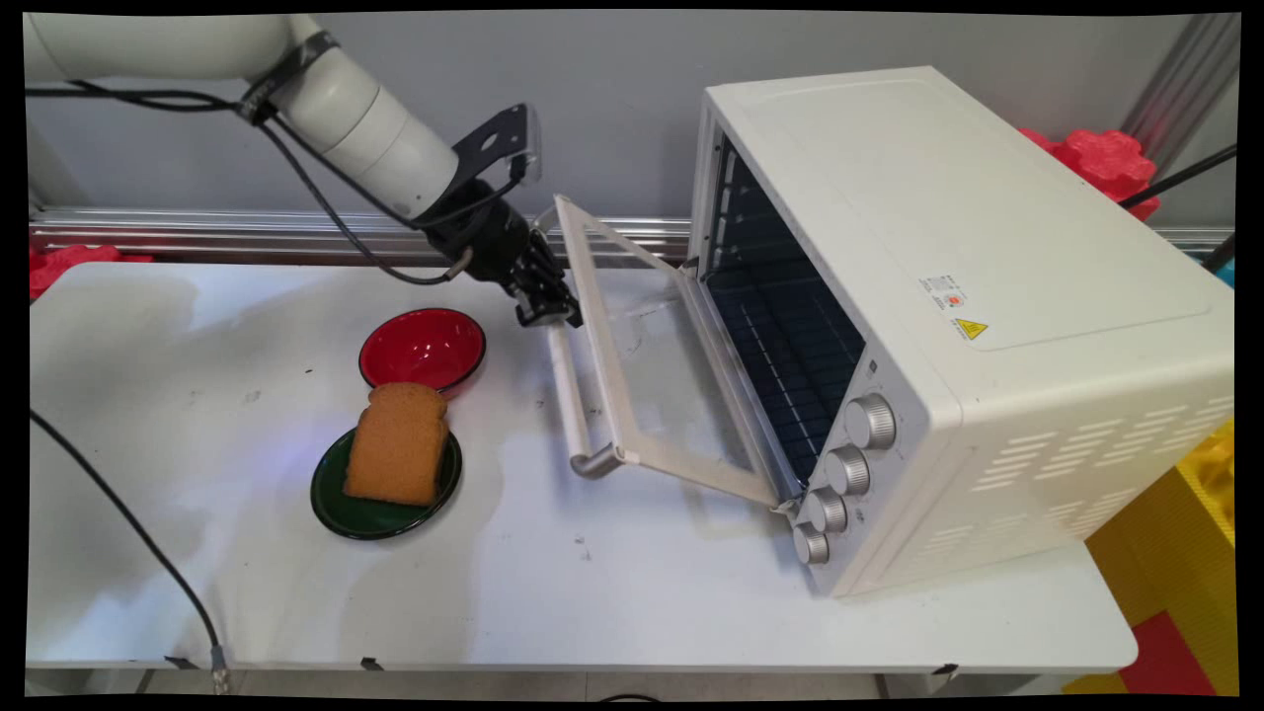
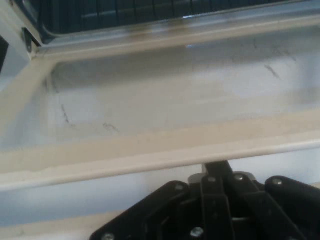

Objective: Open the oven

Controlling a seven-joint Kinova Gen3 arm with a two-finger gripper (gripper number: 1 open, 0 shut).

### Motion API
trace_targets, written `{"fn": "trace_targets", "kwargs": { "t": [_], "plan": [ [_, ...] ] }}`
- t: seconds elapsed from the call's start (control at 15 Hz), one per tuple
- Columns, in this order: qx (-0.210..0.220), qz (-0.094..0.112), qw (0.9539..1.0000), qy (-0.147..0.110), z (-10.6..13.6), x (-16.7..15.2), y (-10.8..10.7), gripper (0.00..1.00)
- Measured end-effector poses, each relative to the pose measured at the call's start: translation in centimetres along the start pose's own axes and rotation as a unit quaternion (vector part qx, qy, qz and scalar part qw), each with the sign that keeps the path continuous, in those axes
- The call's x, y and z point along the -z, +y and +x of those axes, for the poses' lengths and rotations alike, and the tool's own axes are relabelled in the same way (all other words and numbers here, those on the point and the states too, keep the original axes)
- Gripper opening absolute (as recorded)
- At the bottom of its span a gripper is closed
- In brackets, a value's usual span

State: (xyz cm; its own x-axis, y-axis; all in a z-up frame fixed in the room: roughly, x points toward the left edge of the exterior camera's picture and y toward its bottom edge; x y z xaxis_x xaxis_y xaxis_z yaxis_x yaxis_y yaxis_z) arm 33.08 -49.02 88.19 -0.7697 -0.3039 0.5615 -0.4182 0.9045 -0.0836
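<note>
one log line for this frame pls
gripper: at oven door handle, shut on nothing | oven door: part open | toast: on green plate | red bowl: behind plate

A robotics lab: a cabled Kinova arm point(image 1: 336, 99) at frame upper left, over a white table point(image 1: 592, 602) against an aluminium-railed wall.

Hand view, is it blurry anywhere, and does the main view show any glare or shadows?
Hand view: the oven door frame looks soft and smeared, but the black linkage of the hand is fairly sharp. Main view: sharper; the red bowl carries small glossy highlights, and the arm casts a broad grey shadow on the table at left.
</note>
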Motion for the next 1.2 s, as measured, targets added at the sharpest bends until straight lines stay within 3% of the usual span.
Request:
{"fn": "trace_targets", "kwargs": {
  "t": [0.67, 1.2],
  "plan": [
    [-0.004, -0.015, 0.9998, 0.012, -5.0, -1.1, 0.8, 0.0],
    [-0.003, -0.021, 0.9996, 0.017, -6.7, -1.2, 1.4, 0.0]
  ]
}}
